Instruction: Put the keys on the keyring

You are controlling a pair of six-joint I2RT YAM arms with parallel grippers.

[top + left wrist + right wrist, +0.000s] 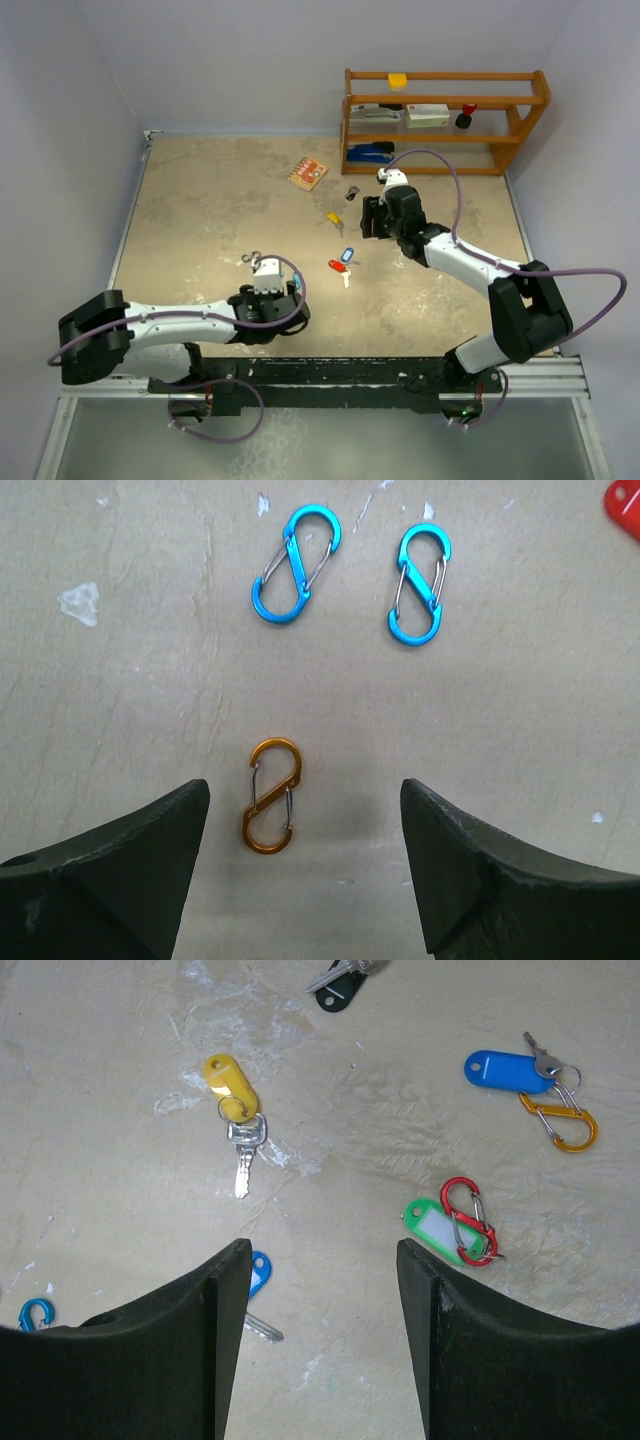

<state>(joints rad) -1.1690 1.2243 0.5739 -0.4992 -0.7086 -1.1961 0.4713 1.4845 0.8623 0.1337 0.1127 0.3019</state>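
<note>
Logging task status from the remote station, largest items first. The surface (200, 200) is carrying all the parts, and the wooden shelf (445, 120) at its far right is playing no role.

The left end effector (305, 800) is hanging near the front with fingers spread, gripping nothing. An orange clip (270, 796) is lying between them, nearer the left one. The right end effector (322, 1250) is hovering farther back, also spread wide and empty.

The keys are lying scattered mid-surface under the right wrist camera:
- The yellow-tagged key (235, 1110) is sitting loose ahead of the fingers.
- The black-tagged key (338, 985) is running off the top edge, apparently loose too.
- The blue-tagged key (508, 1068) is touching a second orange clip (562, 1120) at its small ring. I am judging them linked but cannot confirm it.
- The green tag (437, 1230) is lying under a red clip (468, 1218), and its key is not showing.
- A second blue tag (259, 1270) is peeking out beside one finger.

Two spare blue clips are waiting under the left wrist: one blue clip (296, 564) and its twin blue clip (419, 584).

I am not finding one ring I can name with confidence. A small silver object (251, 258) beside the left arm is too small to tell. I am judging that two keys at most are coupled and at least three are waiting, so the task is well short of finished.
</note>
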